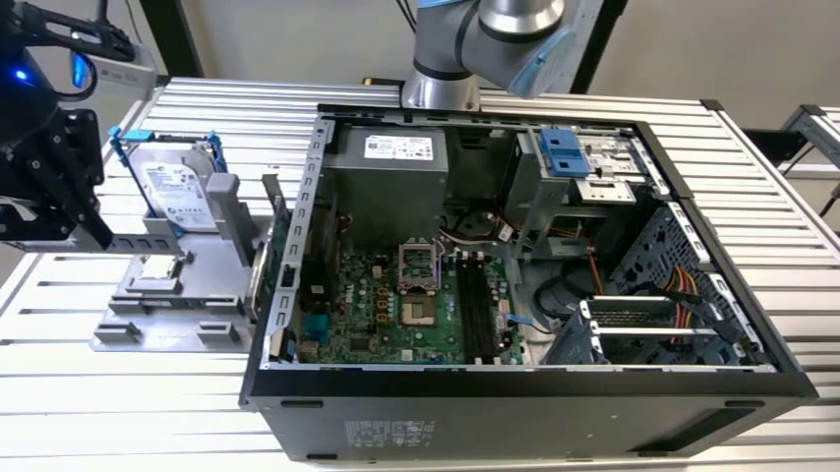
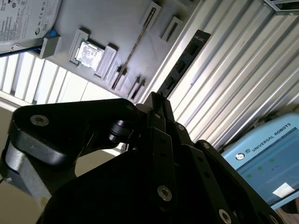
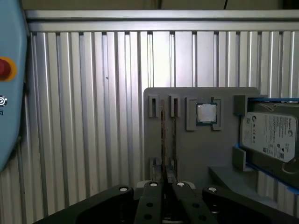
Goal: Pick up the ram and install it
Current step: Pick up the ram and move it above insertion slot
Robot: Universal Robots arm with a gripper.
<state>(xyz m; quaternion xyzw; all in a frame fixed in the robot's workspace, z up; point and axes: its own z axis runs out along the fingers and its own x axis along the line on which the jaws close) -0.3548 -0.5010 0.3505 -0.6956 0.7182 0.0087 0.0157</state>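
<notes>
Claw (image 3: 163,184) pinches the ram (image 2: 183,63); hard drive (image 1: 177,189) bears a white printed label (image 3: 268,135).

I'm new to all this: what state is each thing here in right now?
pincer: shut on the ram.
ram: held around its middle, outside the grey holder, not installed.
second stick: standing on edge in a holder slot.
square chip: seated in its pocket.
hard drive: propped in the holder.
computer case: on its side, open.
memory slots: empty.
</notes>
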